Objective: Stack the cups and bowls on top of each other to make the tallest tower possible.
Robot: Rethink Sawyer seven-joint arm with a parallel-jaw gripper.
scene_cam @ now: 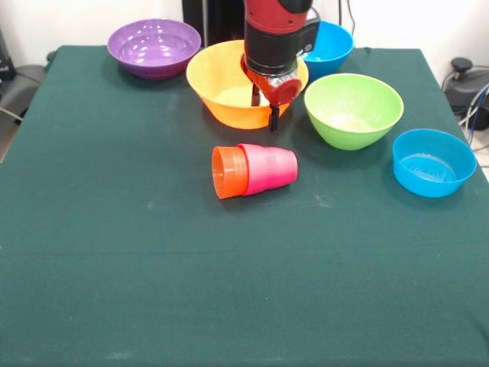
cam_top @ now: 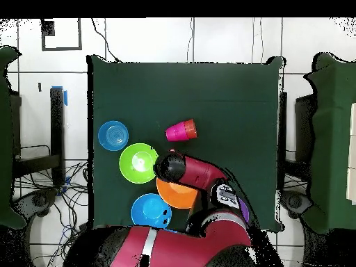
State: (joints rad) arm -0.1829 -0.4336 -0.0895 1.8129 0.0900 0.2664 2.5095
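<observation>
Red-pink cup (scene_cam: 269, 169) on its side mid-desk, orange cup (scene_cam: 228, 172) nested in its mouth, Sawyer gripper (scene_cam: 265, 107) hanging empty above and just behind them, fingers fully parted, astride the orange-yellow bowl's near rim, lime green bowl (scene_cam: 353, 109) beside, green desk (scene_cam: 114, 267).

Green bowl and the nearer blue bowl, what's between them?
Nothing: only bare green cloth separates the green bowl from the blue bowl, clearest in the front view.
</observation>
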